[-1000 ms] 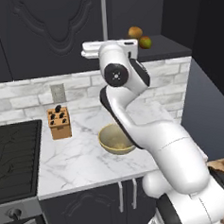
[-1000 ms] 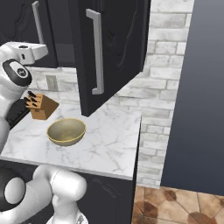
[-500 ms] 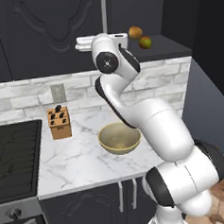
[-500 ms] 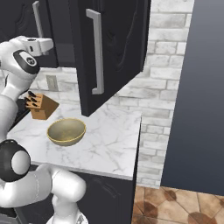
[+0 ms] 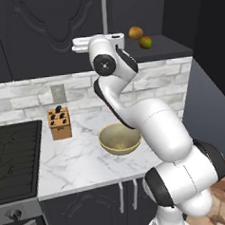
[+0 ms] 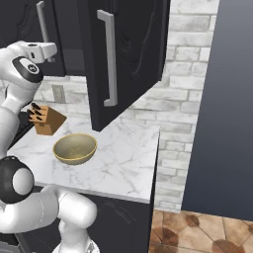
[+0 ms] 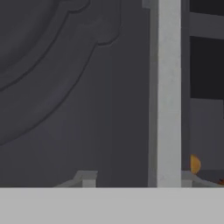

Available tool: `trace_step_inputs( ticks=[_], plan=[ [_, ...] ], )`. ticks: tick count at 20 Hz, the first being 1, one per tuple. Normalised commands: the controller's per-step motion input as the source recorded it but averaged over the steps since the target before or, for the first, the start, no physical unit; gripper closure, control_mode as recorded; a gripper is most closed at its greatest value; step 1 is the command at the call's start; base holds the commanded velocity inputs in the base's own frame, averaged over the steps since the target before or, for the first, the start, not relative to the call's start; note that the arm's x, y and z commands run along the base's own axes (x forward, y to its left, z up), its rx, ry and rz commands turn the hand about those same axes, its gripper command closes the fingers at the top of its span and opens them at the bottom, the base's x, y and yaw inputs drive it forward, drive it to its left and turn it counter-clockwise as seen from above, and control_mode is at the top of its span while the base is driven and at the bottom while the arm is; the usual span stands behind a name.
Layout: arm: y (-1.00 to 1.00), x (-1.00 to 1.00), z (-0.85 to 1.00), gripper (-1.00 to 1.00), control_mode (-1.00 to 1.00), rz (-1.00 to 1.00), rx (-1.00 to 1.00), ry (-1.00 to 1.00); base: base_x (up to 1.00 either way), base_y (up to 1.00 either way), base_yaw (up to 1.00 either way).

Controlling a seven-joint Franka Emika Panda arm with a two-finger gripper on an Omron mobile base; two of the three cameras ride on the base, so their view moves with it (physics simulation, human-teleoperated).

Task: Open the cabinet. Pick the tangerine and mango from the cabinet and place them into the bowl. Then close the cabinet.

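Jaws stood apart on my hand camera, astride the long silver handle [image 7: 168,87] of the cabinet's [image 5: 42,38] left door. One fingertip [image 7: 87,178] sat well clear of the handle on the carved-panel side. The other looked right against the handle's far edge, so I read no clamp on the bar. Just past the handle, beyond the door's edge, I caught a sliver of bright orange [image 7: 195,164] low in the dark opening. I could not tell which fruit it was.

From the left base camera, the white hand [image 5: 97,42] was level with the handle's lower end, pressed up close to the shut left door. To the right of the handle the cabinet stood open, and on its shelf [image 5: 176,45] lay the mango [image 5: 146,42], with a duller brownish-orange round fruit [image 5: 136,32] just beside it, a little nearer the handle. The right door [image 6: 133,49] was swung wide, out over the desk [image 5: 80,164].

Below the handle, the tan-gold bowl [image 5: 119,138] rested on the marble desk with nothing I could make out inside. Below the handle and to its left stood the wooden knife block [image 5: 59,123], near the brick wall and apart from the bowl. Further left of that was the black stove top [image 5: 12,150].
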Motion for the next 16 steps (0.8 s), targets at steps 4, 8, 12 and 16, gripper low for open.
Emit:
trace_step_inputs(
  ticks=[4,8,12,16],
  plan=[
    [0.00,0.00,0.00,1.00,-1.00,0.00,0.00,0.00,0.00,0.00,0.00],
    [0.00,-0.12,0.00,1.00,-1.00,0.00,0.00,0.00,0.00,0.00,0.00],
    [0.09,-0.57,0.09,1.00,-1.00,-0.02,0.00,0.00,0.00,0.00,0.00],
    [0.44,-0.62,0.16,1.00,-1.00,0.00,0.00,0.02,0.00,0.00,0.00]
  ],
)
